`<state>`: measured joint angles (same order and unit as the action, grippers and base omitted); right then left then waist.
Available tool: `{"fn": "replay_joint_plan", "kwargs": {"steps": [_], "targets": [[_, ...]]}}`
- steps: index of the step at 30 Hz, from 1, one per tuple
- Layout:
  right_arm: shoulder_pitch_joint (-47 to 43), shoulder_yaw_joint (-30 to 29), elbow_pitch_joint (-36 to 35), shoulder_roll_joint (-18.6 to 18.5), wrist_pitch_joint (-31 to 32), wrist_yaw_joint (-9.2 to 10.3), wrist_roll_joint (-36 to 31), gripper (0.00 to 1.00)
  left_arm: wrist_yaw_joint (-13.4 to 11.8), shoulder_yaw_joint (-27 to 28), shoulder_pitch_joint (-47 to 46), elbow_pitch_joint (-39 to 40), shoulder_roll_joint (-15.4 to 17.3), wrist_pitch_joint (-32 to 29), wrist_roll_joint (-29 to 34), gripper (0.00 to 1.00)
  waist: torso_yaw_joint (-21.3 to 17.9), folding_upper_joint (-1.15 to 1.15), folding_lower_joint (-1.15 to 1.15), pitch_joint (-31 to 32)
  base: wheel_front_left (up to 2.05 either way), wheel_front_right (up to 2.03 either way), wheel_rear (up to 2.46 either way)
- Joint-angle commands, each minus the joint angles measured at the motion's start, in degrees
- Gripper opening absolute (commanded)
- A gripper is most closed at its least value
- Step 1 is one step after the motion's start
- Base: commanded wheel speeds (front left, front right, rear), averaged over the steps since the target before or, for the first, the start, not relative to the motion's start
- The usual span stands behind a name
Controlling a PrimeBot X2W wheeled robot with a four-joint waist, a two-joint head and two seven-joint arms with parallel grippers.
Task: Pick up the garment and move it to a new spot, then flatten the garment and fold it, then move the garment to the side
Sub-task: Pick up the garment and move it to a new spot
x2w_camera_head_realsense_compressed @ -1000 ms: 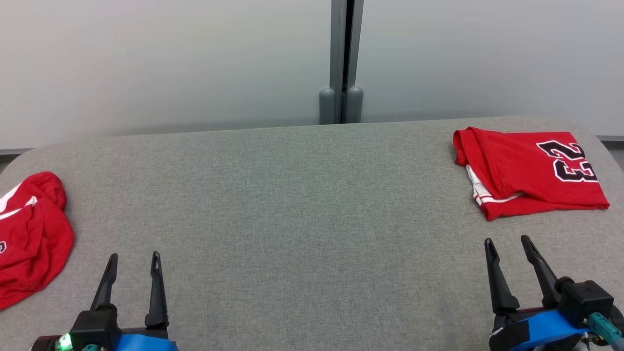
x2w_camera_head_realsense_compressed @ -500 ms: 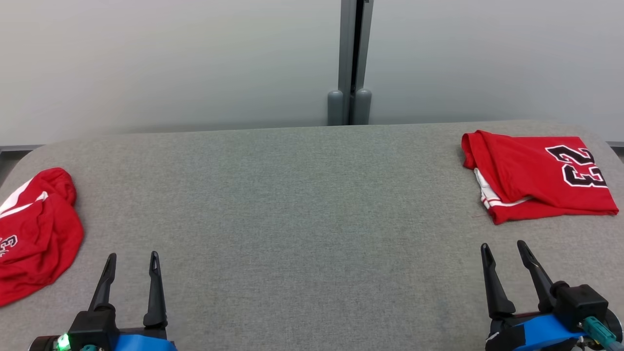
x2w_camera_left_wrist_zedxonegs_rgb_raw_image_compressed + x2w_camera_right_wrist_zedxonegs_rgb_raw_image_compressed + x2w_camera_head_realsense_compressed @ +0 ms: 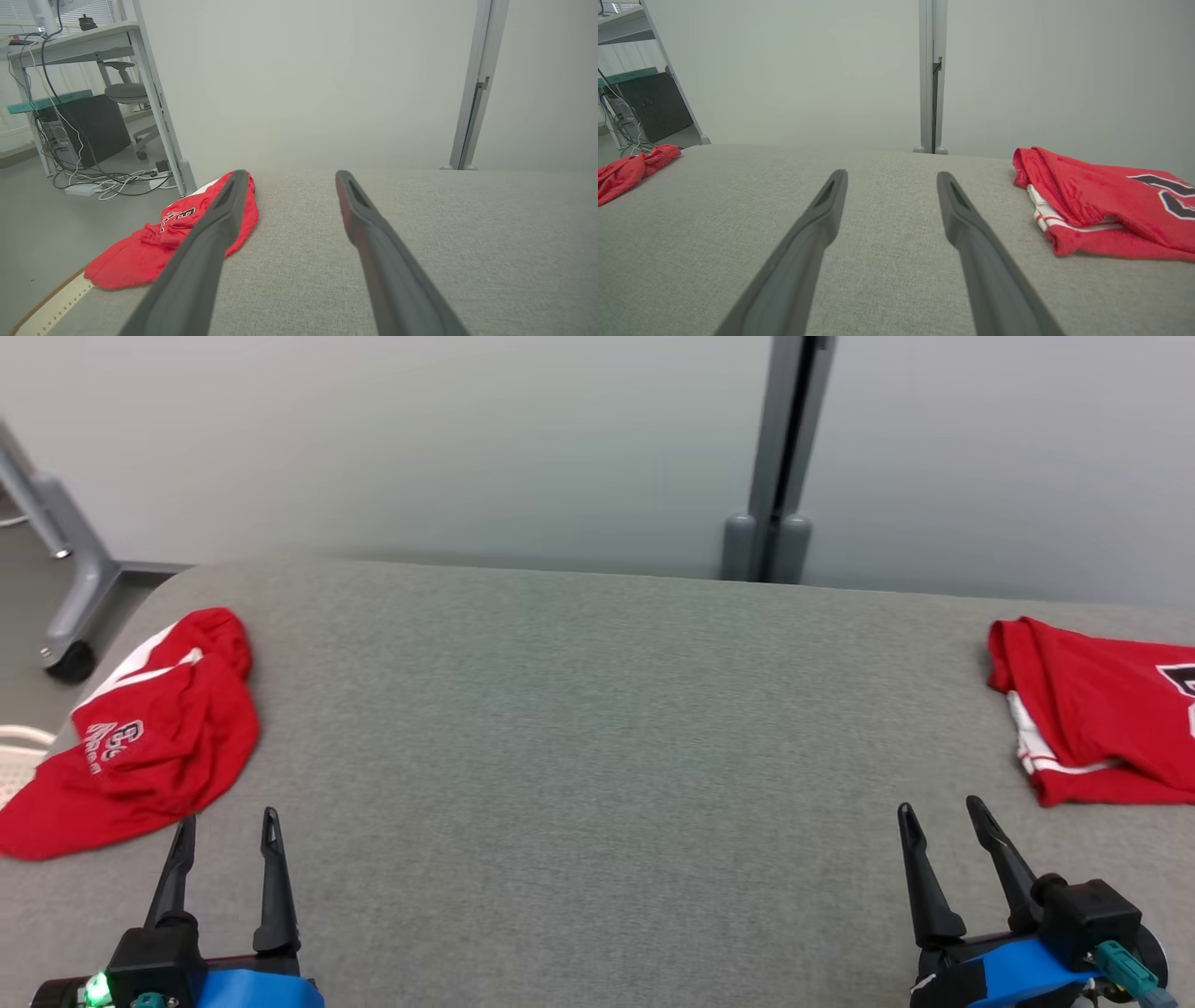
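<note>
red garment (image 3: 159,747) L, white print illegible | folded garment (image 3: 1092,728) R, numerals cropped

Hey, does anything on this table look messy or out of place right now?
Yes: the red garment at the table's left end lies crumpled in a heap, right at the edge. The folded red jersey on the right looks tidy. Nothing looks spilled or damaged.

Soft, even light; sharp frames, faint shadows.
</note>
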<state>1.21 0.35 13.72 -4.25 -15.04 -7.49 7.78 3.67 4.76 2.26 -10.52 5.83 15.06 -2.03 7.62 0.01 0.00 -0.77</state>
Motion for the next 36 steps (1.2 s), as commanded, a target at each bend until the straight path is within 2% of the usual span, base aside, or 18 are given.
{"fn": "replay_joint_plan", "kwargs": {"steps": [1,8,19,27,36], "targets": [[0.60,-0.02,-0.01,0.05,-0.20,-0.01,0.02,1.00,-0.15,0.23,-0.68,0.28,0.21,0.15,-0.07,1.00,1.84,-0.01,0.00,-0.77,0.00,0.00,0.00],[0.86,0.01,-0.07,-0.01,-0.19,-0.01,-0.22,1.00,-0.52,0.74,-1.64,0.53,0.01,0.15,-0.23,1.00,8.45,-0.01,0.00,-1.72,0.00,0.00,0.00],[0.77,-0.41,0.19,-0.06,-0.20,-0.01,-0.34,1.00,-1.01,2.26,-1.27,0.57,0.21,0.15,-0.48,1.00,14.25,-0.01,0.00,-1.89,0.00,0.00,0.00],[0.46,0.27,0.42,0.10,-0.19,-0.01,-0.14,1.00,-1.06,3.35,-0.99,0.80,0.38,0.15,-0.58,1.00,14.83,-0.01,0.00,-1.80,0.00,0.00,0.00],[2.89,-1.07,-1.21,-1.99,-0.19,-0.01,-0.89,1.00,-0.90,6.85,-7.48,0.74,1.53,0.15,-2.46,1.00,11.64,-0.01,0.00,-5.48,0.00,0.00,0.00]]}}
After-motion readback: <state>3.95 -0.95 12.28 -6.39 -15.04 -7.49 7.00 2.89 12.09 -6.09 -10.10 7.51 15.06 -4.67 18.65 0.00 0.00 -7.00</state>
